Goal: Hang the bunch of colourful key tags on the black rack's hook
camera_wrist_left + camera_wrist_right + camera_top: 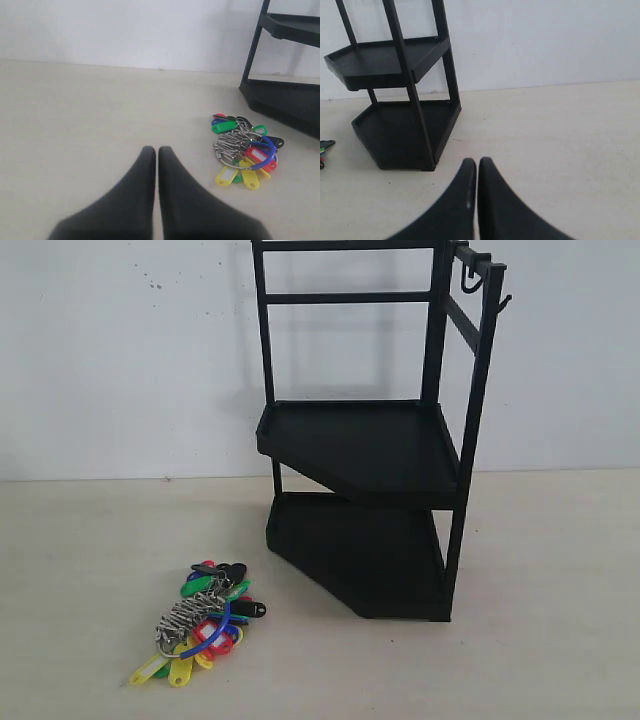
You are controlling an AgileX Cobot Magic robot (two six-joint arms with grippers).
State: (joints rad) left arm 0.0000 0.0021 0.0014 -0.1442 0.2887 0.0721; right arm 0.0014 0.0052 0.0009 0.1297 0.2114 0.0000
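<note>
Wall (120, 340): plain white, matte, few dark specks. Tabletop (90, 540): pale beige, smooth, faint grain.

Rack (350, 435): stands upright at ext view centre-right, nothing hung on it. Black painted metal, thin square posts + crossbars, 2 angular trays w/ low rims, both bare.

Left gripper (156, 150): black, tapered smooth fingers pressed together, holding nothing, above bare tabletop. Right gripper (476, 161): same build, also closed + empty, facing bare tabletop right of the rack's base. Neither arm shows in ext view.

Key bunch (205, 620): lies flat on tabletop at approx 7 o'clock from the rack base, near but not touching it, apart from both grippers. Glossy plastic tags in yellow, red, green, blue, black, w/ a tangle of shiny metal rings and a blue-sleeved loop across the pile. Also in left wrist cam (243, 150); only a few bits at the left edge show in right wrist cam (325, 145).

Hook (505, 304): tiny black metal prong, upturned tip, sticks out at approx 3 o'clock off the rack's top right post. Bare. Separate curled J hook (468, 282) hangs off the top bar close by, not the target.

Progress, my read: nothing done. Pick-up, lift to rack top and looping onto the prong all left. Loop looks like the best part to catch the prong.
</note>
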